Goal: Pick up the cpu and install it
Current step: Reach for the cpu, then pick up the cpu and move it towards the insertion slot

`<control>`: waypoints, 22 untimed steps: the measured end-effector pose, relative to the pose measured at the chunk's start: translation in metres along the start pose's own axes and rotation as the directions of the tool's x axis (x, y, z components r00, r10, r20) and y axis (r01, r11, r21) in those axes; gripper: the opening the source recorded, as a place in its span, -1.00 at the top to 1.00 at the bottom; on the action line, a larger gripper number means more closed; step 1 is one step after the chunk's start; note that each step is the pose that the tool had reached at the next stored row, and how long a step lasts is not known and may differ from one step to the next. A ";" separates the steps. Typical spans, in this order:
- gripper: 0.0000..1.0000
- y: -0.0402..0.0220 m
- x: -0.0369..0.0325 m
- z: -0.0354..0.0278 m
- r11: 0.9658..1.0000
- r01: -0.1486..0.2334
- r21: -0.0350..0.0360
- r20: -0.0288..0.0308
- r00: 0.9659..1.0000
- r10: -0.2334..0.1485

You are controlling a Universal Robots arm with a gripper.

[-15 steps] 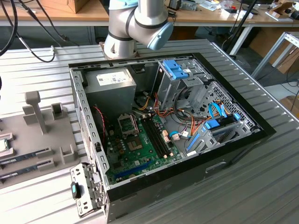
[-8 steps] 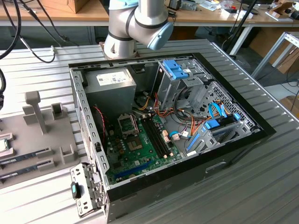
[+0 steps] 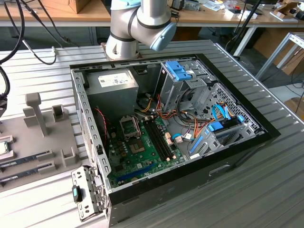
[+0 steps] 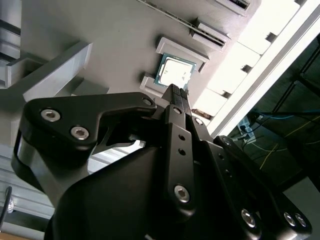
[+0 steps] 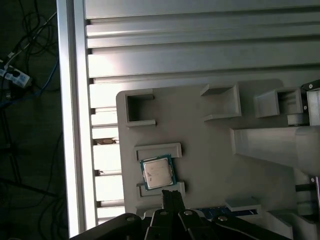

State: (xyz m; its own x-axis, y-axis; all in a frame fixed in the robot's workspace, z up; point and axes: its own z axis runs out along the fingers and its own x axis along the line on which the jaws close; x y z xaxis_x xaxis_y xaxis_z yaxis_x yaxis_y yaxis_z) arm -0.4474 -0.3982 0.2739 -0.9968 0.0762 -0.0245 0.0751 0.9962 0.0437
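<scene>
Gripper (image 5: pixel 170 193), drawn together on nothing, is hovering near the cpu (image 5: pixel 158 172), which is lying flat in a pocket of the grey fixture (image 5: pixel 210 145); if coming down unopened, it is likely risking jabbing the lid and knocking the chip askew.

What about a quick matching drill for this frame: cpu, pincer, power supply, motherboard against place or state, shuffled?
Things:
1. cpu
2. pincer
3. power supply
4. motherboard

Place or state:
A. grey box in a corner of the open case
B. lying flat between brackets on the grey fixture
C. shut, holding nothing, tips close to the cpu
D. green, on the case floor

Pairs: 1-B, 2-C, 3-A, 4-D
</scene>
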 end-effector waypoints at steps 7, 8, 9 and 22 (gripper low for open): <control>0.79 0.0001 -0.0018 0.0014 1.000 0.000 0.000 0.000 1.000 0.000; 0.79 0.0001 -0.0018 0.0014 1.000 0.000 0.000 0.000 1.000 0.000; 0.79 0.0001 -0.0018 0.0014 1.000 0.000 0.000 0.000 1.000 0.000; 0.29 0.0001 -0.0020 0.0015 1.000 0.000 0.000 0.000 1.000 0.000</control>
State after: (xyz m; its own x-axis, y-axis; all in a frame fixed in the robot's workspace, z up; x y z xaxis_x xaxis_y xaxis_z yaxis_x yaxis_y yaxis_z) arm -0.4453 -0.3982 0.2725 -0.9968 0.0762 -0.0246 0.0751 0.9962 0.0438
